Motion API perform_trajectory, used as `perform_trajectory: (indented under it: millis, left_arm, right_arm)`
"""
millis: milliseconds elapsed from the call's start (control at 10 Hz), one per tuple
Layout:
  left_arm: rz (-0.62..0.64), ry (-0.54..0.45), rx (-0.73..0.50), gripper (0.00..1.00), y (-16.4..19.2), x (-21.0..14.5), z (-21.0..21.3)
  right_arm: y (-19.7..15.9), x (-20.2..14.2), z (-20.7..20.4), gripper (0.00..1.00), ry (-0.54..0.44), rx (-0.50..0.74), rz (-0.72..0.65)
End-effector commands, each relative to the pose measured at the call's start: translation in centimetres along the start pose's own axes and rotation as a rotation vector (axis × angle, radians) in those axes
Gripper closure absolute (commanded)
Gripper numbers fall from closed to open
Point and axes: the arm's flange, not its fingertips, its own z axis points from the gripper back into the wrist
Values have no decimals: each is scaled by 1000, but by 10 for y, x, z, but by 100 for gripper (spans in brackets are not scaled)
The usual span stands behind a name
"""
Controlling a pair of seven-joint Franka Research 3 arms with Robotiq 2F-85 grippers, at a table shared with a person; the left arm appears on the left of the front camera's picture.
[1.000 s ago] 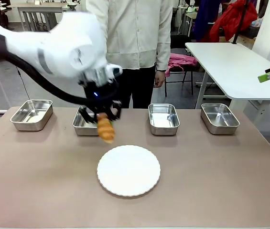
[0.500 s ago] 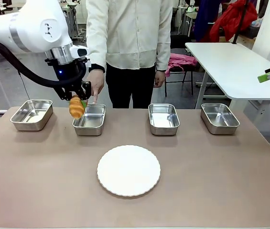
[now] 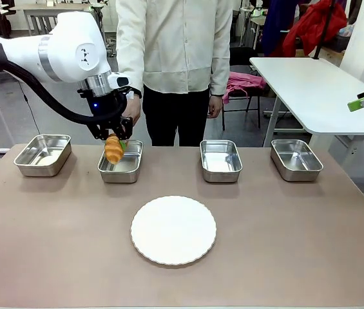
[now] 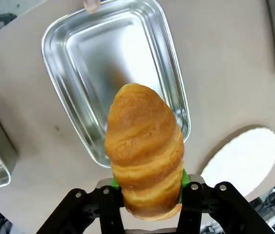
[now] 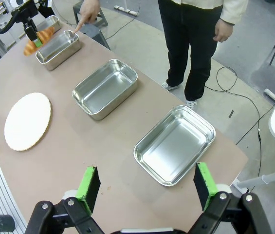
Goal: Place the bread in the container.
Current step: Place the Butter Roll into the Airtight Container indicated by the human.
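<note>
1. One round white plate lies nearest, in the middle of the brown table.
2. Four shiny metal pans sit in a row farther back. From the left they are a pan, the container, a third pan and a fourth pan.
3. There is one bread. It hangs just above the near left corner of the container, with its tip pointing down, and it does not touch the pan.
4. The left gripper is closed tight on the bread. In the left wrist view its green pads squeeze the fat end from both sides, and the bread covers part of the container under it.
5. The right gripper holds nothing. Its green pads are spread wide apart, high above the right end of the table.
6. One person stands at the far side. The person's hand points one finger at the far edge of the container. In the front view the left gripper hides most of that hand.
7. In the left wrist view only a fingertip shows at the top edge.
</note>
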Motion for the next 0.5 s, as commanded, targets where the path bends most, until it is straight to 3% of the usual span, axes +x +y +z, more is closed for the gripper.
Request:
perform_trajectory:
  millis: [0,400]
  left_arm:
    - [-3,-1,-10,59,0,-10,5]
    - [-68,18,-54,59,17,33,-11]
  right_arm:
    - [-1,2,0,0,-23,5,3]
    - [-1,2,0,0,-23,5,3]
